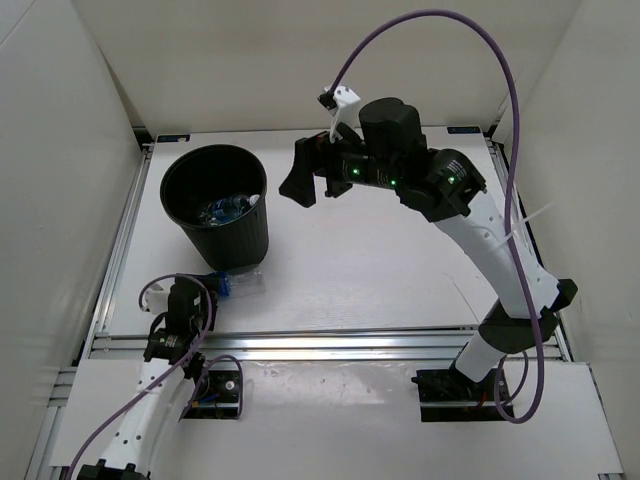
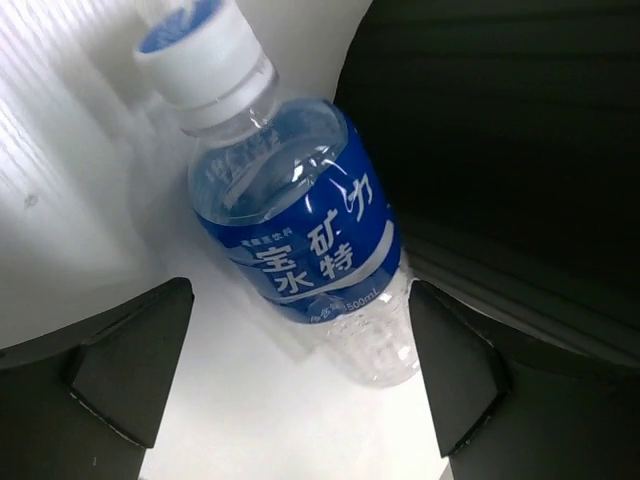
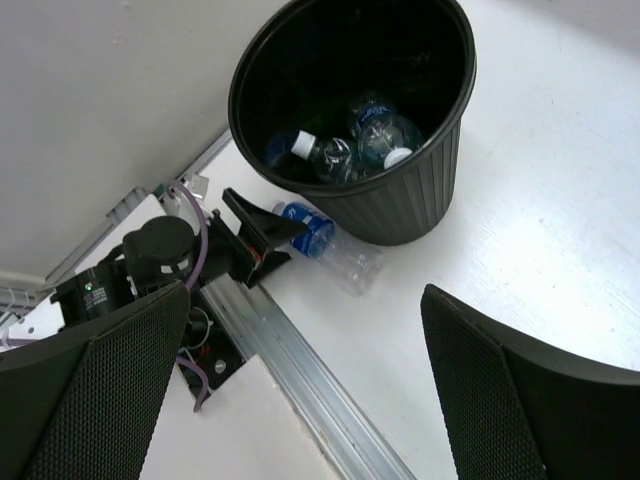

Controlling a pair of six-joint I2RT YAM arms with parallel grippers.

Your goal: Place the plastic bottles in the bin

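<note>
One bottle (image 2: pixel 300 230) on table (image 1: pixel 380 270), lying flat just beside bin (image 2: pixel 500 150) foot; other bottles (image 3: pixel 370 140) inside. My left gripper (image 2: pixel 300 345) wide open, empty, nearest; bottle's long axis skewed across jaws. My right gripper (image 3: pixel 310 395) open too, well apart.

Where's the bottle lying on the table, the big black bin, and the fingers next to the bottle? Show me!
bottle on the table (image 2: pixel 300 235): left wrist view, on its blue label.
bin (image 1: pixel 238 242): top external view, on its outer wall.
left fingers (image 2: pixel 125 365): left wrist view, on one finger's inner face.
</note>
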